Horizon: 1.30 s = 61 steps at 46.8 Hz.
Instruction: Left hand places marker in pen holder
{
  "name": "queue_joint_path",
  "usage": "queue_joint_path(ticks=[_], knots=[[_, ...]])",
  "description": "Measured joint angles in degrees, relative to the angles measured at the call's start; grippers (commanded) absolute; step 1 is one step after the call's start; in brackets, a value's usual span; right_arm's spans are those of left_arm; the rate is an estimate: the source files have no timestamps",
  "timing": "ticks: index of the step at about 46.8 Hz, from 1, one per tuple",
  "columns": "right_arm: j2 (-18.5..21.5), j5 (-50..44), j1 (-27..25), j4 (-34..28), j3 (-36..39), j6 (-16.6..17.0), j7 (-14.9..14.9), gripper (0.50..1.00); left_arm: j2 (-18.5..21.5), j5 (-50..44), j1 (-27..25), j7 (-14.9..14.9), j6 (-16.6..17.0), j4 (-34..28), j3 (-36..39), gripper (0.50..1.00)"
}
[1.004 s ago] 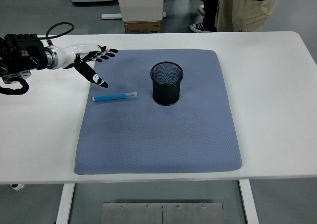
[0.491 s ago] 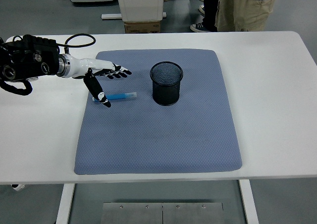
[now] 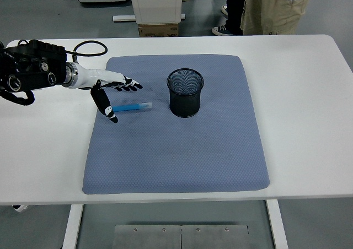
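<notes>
Left hand, over marker, pre-grasp.

Left hand (image 3: 113, 89): fingers spread and holding nothing, thumb hanging down over the near end of the marker; a second ago it hovered farther back by the mat's corner, so the reach has closed and the grasp looks next. Marker (image 3: 134, 107): blue, lying flat on the grey mat (image 3: 176, 150), unmoved. Pen holder (image 3: 186, 92): black mesh, upright, near the marker's far end.

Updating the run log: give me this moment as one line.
left hand: open, over marker's left end | blue marker: flat on mat | mesh pen holder: upright, empty
</notes>
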Motion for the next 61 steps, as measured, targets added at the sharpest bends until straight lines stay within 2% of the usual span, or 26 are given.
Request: queue_joint_path(ticks=[26,34,47,52,61], knots=[[0.00,0.00,0.00,0.00,0.00,0.00,-0.01,1.000,1.21,0.12,-4.00,0.01,-0.44,0.04,0.01,1.000],[0.00,0.01,0.00,0.00,0.00,0.00,-0.01,1.000,0.98,2.72,-5.26,0.10,-0.34,-0.27,0.29,1.000],[0.00,-0.03,0.00,0.00,0.00,0.00,-0.02,1.000,0.79,4.60,-9.27,1.64,0.19,-1.92,0.83,1.000],[0.00,-0.02,0.00,0.00,0.00,0.00,-0.01,1.000,0.45,4.75,-10.47,3.22,1.63,-3.93,3.58,1.000],[0.00,0.00,0.00,0.00,0.00,0.00,-0.01,1.000,-1.60,4.73,-12.44,3.45,7.25,-9.03,10.74,1.000]])
